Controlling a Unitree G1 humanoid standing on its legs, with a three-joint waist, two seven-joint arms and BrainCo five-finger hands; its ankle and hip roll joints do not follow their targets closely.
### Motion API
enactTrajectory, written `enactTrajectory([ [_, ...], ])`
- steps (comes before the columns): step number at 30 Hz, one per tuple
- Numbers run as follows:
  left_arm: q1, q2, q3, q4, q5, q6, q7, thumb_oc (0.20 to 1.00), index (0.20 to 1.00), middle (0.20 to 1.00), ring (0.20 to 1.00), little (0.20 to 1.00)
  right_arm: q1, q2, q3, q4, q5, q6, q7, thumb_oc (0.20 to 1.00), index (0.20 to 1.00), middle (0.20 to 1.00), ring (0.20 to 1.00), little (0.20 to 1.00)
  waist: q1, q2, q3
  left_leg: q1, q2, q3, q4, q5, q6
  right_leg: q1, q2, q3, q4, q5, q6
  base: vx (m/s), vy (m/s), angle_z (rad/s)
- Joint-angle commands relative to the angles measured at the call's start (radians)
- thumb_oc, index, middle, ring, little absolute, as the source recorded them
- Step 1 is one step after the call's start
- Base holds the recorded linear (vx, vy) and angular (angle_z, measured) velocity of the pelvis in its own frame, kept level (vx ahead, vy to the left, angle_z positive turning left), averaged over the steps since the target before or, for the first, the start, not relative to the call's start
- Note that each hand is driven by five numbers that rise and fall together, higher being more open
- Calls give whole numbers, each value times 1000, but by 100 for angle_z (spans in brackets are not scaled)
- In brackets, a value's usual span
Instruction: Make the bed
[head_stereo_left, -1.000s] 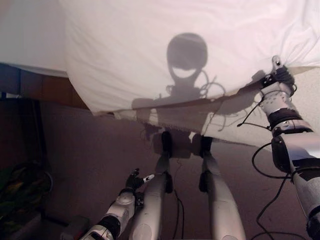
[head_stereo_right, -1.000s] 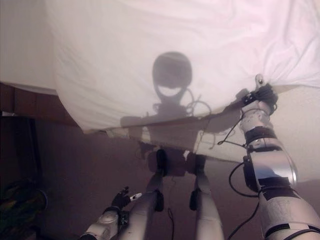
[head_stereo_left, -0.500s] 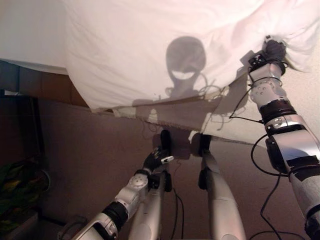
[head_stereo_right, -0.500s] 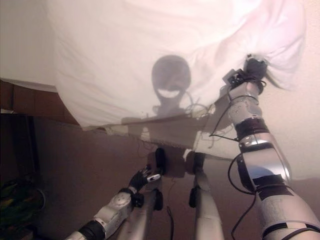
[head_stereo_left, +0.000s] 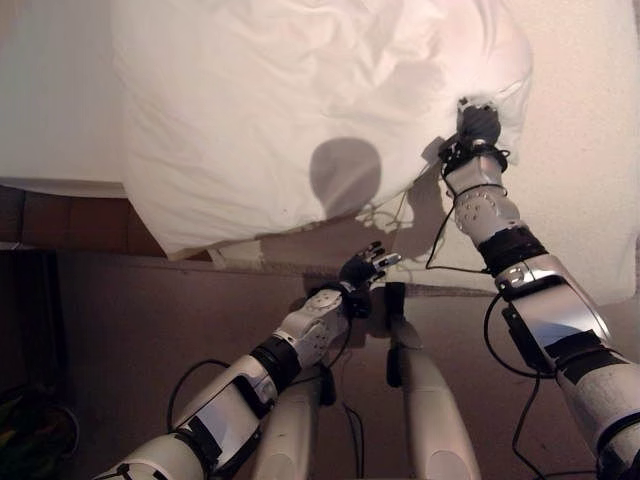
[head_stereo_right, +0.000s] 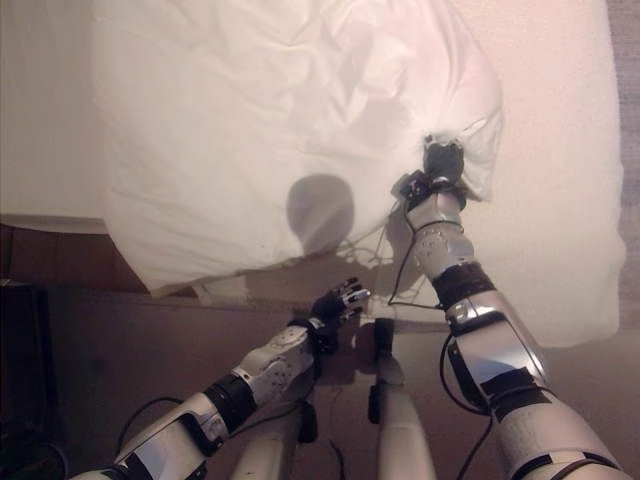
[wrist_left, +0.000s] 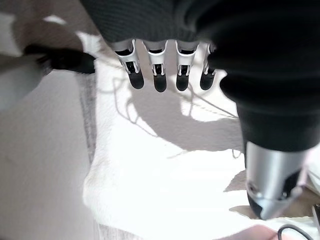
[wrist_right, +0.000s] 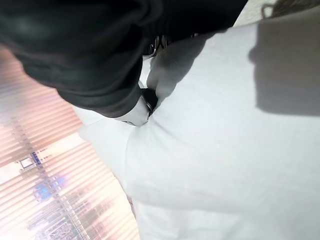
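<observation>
Firmly, right hand (head_stereo_left: 478, 127) grips white duvet (head_stereo_left: 270, 120).

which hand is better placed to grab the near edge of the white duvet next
Left. The left hand hovers open just below the white fabric duvet's near edge, holding nothing. The right hand is already clamped on a bunched corner further up the bed.

A dull brownish floor (head_stereo_left: 150, 310) spreads below the bed's edge, well to the near side of the robot hand (head_stereo_left: 478, 125). Dark furniture (head_stereo_left: 25, 300) stands in shadow at the far left. Light falls from behind, casting shadows forward.
</observation>
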Motion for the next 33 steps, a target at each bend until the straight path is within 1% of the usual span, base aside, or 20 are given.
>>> enactTrajectory([
  [1,-31,-101,74,66,-180,-21,23,1000,1000,1000,1000,1000,-38,5,-1,-107,-64,-33,11,200,200,200,200,200,-10,-80,-23,13,-39,40,87,-120,-44,42,-35,29,6,8,80,-14,-2,-10],
  [2,-43,-118,95,74,-213,-33,34,1000,1000,1000,1000,1000,-29,13,-2,-118,-68,-34,9,200,200,200,200,200,-11,-83,-25,15,-40,42,86,-120,-44,43,-34,31,5,8,81,-20,-19,-7],
  [3,-69,-142,137,84,-260,-52,50,1000,1000,1000,1000,1000,-2,29,-6,-135,-75,-33,4,200,200,200,200,200,-15,-89,-29,24,-37,46,81,-119,-44,48,-33,33,5,8,81,-14,-15,-8],
  [4,-71,-142,139,85,-261,-51,50,1000,1000,1000,1000,1000,-2,29,-5,-136,-75,-33,4,200,200,200,200,200,-15,-89,-29,25,-38,46,80,-118,-44,49,-33,33,5,8,81,-13,-50,-11],
  [5,-100,-149,196,88,-296,-76,60,1000,1000,1000,1000,1000,27,41,-11,-153,-87,-33,-2,200,200,200,200,200,-16,-94,-33,31,-35,46,75,-117,-47,53,-33,31,6,5,80,-7,-33,-12],
  [6,-102,-149,197,89,-296,-76,59,1000,1000,1000,1000,1000,27,41,-9,-155,-87,-32,-3,200,200,200,200,200,-18,-94,-32,31,-36,46,74,-117,-47,54,-33,31,6,4,80,-10,-46,-7],
  [9,-141,-163,283,99,-340,-132,87,1000,1000,1000,1000,1000,73,63,-26,-181,-97,-38,-9,200,200,200,200,200,-19,-98,-36,40,-34,44,68,-113,-52,57,-33,26,10,2,78,-5,-49,2],
  [12,-188,-161,348,98,-356,-194,120,1000,1000,1000,1000,1000,115,93,-44,-200,-94,-53,-14,200,200,200,200,200,-17,-102,-39,48,-29,40,59,-106,-57,64,-32,15,9,0,77,-1,-54,4],
  [14,-227,-138,404,89,-348,-237,146,1000,1000,1000,1000,1000,166,118,-53,-212,-96,-62,-13,200,200,200,200,200,-13,-109,-45,56,-24,36,53,-103,-61,72,-28,3,9,-4,75,5,-74,2],
  [15,-227,-138,404,89,-348,-237,147,1000,1000,1000,1000,1000,167,119,-52,-214,-97,-62,-14,200,200,200,200,200,-15,-109,-44,57,-24,36,53,-102,-61,73,-28,3,9,-4,75,8,-83,3],
  [16,-240,-124,431,79,-343,-260,158,1000,1000,1000,1000,1000,210,135,-58,-227,-99,-67,-10,200,200,200,200,200,-14,-113,-48,64,-19,33,44,-100,-62,77,-26,-4,10,-9,74,4,-36,2],
  [17,-240,-124,431,80,-343,-260,158,1000,1000,1000,1000,1000,212,136,-57,-228,-100,-67,-11,200,200,200,200,200,-15,-113,-48,65,-19,33,44,-99,-62,78,-26,-4,10,-9,74,13,-51,3],
  [19,-246,-107,467,62,-334,-300,174,1000,1000,1000,1000,1000,286,169,-63,-251,-94,-83,-4,200,200,200,200,200,-14,-119,-56,80,-13,32,33,-98,-63,85,-22,-12,16,-17,71,21,-38,10],
  [20,-244,-107,467,61,-333,-301,175,1000,1000,1000,1000,1000,289,170,-62,-253,-95,-83,-5,200,200,200,200,200,-14,-120,-57,81,-13,32,32,-98,-64,85,-22,-12,16,-18,71,26,-46,14],
  [21,-241,-103,488,48,-331,-323,187,1000,1000,1000,1000,1000,334,193,-67,-265,-89,-96,-1,200,200,200,200,200,-13,-125,-63,90,-10,30,30,-99,-64,90,-18,-15,21,-23,70,15,-25,7],
  [23,-238,-101,496,46,-328,-331,191,1000,1000,1000,1000,1000,352,199,-72,-270,-88,-100,-2,200,200,200,200,200,-14,-127,-67,93,-9,29,29,-100,-64,92,-17,-17,23,-26,70,9,-16,2],
  [27,-228,-89,552,30,-314,-392,227,1000,1000,1000,1000,1000,436,223,-100,-288,-70,-136,-12,200,200,200,200,200,-10,-144,-87,123,-1,22,16,-102,-68,107,-9,-28,43,-45,68,20,-26,0],
  [30,-226,-91,570,30,-309,-404,238,1000,1000,1000,1000,1000,471,234,-108,-297,-65,-141,-15,200,200,200,200,200,-10,-151,-94,137,1,19,11,-104,-69,115,-7,-31,50,-52,66,5,-9,1],
  [33,-213,-83,589,42,-278,-403,250,1000,1000,1000,1000,1000,522,258,-110,-311,-46,-157,-8,200,200,200,200,200,-10,-159,-108,156,6,17,5,-106,-72,126,-4,-36,60,-65,64,16,-33,3],
])
